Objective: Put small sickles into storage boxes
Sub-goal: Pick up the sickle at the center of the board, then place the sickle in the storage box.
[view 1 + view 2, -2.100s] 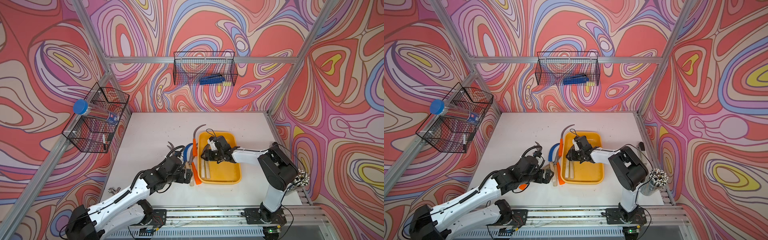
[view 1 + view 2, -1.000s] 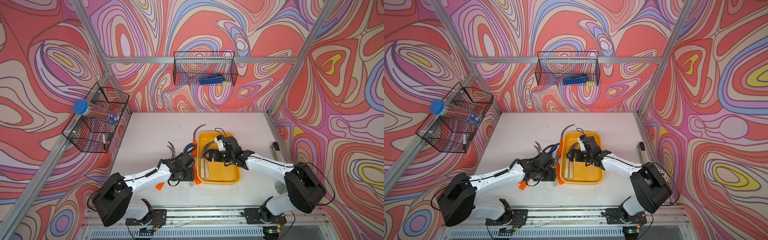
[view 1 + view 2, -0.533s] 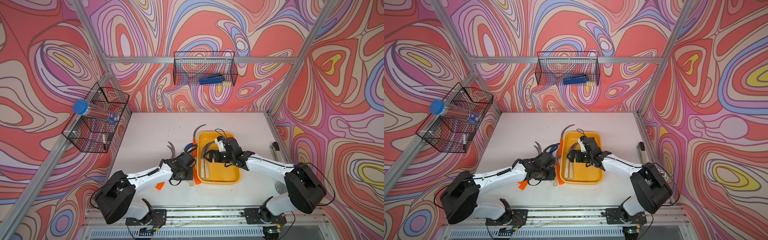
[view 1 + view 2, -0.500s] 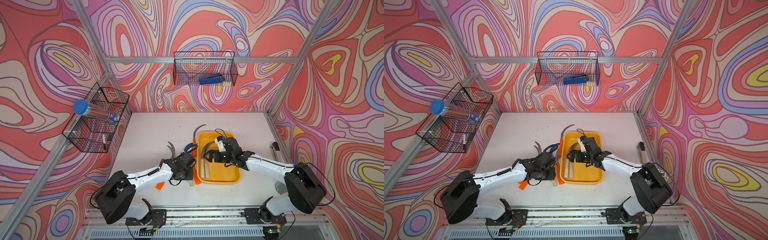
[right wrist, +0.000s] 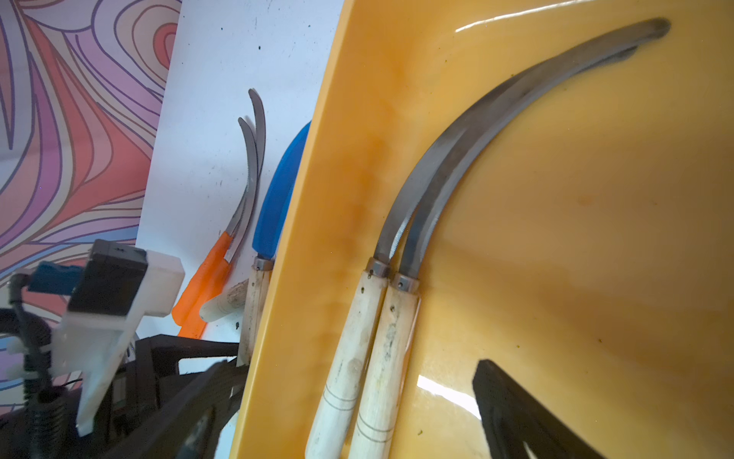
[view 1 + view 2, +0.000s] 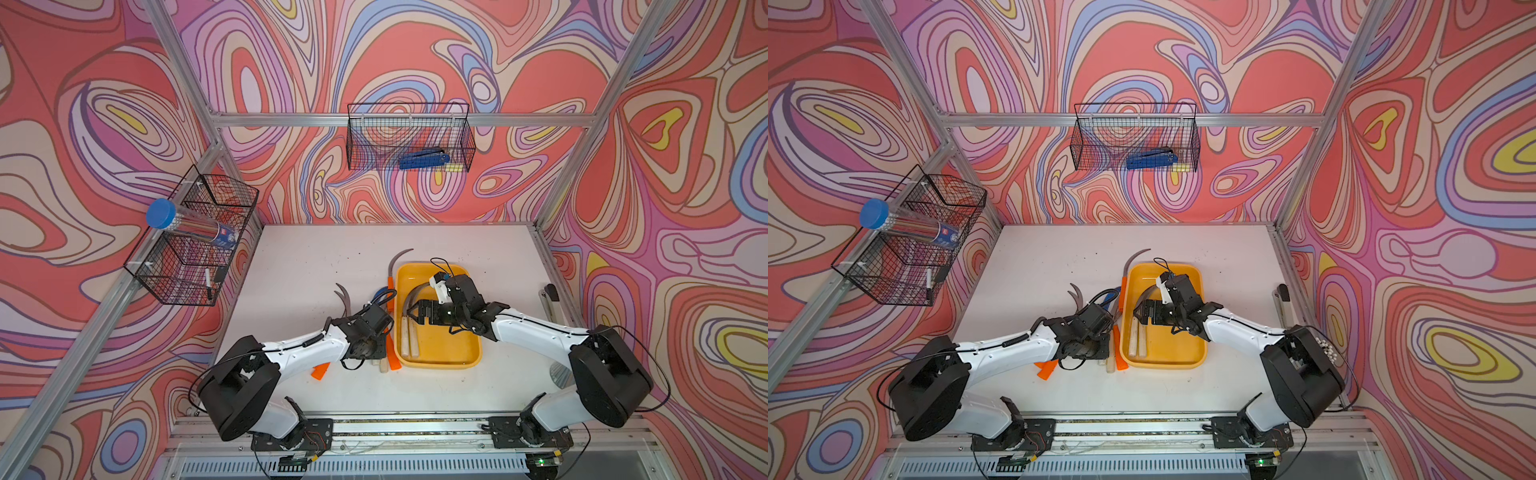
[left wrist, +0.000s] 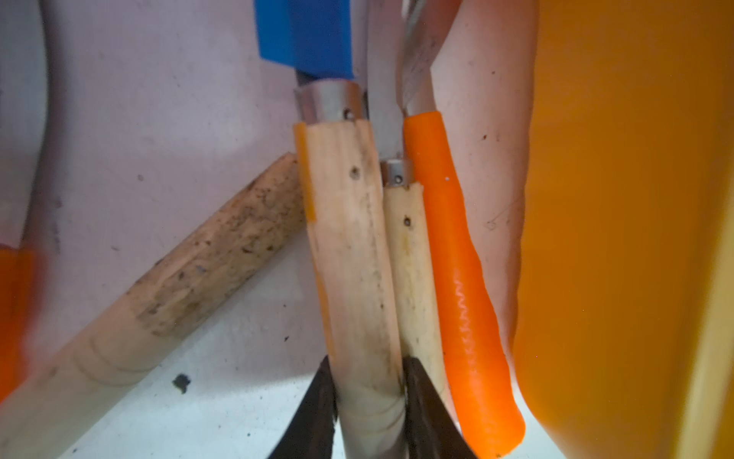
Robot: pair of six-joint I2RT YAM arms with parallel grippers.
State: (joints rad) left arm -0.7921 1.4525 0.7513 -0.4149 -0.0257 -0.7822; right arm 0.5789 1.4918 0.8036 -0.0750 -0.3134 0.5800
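Observation:
The yellow storage box (image 6: 457, 361) (image 6: 1167, 355) lies on the white table right of centre. Two wood-handled small sickles (image 6: 409, 340) (image 5: 381, 318) lie side by side in it. My right gripper (image 6: 411, 313) (image 5: 357, 417) hovers open over their handles. Left of the box lies a cluster of sickles, with orange handles (image 7: 456, 278) and wood ones. My left gripper (image 6: 372, 347) (image 7: 367, 397) is shut on the pale wood handle of the blue-bladed sickle (image 7: 349, 246), both fingertips (image 7: 321, 397) against its sides. Another orange-handled sickle (image 6: 400, 259) lies by the box's far left corner.
A black wire basket (image 6: 409, 137) on the back wall holds a blue tool (image 6: 424, 158). A second basket (image 6: 195, 237) on the left wall carries a blue-capped tube (image 6: 160, 212). A dark grey tool (image 6: 548, 295) lies along the table's right edge.
My left gripper's jaws have closed onto the wood handle of the blue-bladed sickle. The right gripper has opened and risen over the box.

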